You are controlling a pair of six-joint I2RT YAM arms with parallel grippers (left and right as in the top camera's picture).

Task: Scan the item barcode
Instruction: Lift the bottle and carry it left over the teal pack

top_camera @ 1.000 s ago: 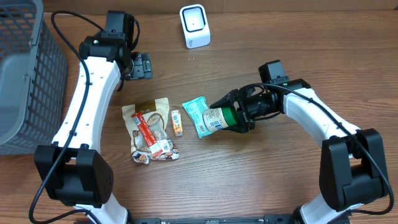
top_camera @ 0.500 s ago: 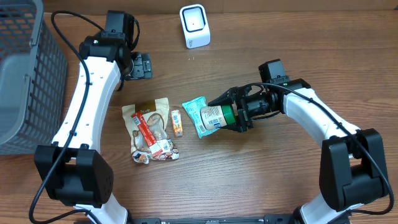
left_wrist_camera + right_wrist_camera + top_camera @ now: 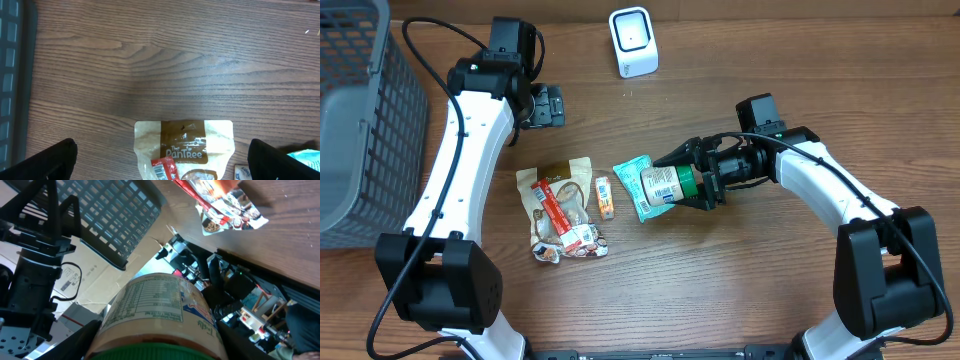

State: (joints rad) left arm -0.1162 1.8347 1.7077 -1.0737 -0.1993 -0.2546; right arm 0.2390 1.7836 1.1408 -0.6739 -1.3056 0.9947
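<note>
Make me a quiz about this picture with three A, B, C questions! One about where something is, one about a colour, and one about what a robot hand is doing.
1. Where is the small white box-shaped scanner?
A) at the far edge of the brown wooden table
B) inside the grey mesh basket
C) under the tan snack pouch

2. What colour is the lid of the round jar with a white label?
A) red
B) green
C) yellow

3. What is the right hand doing?
A) resting empty on the table
B) gripping the jar
C) holding the teal packet

Answers:
1 A: the overhead view shows it standing alone at the far edge.
2 B: a green band sits beside the label.
3 B: its fingers clamp the jar from both sides.
</note>
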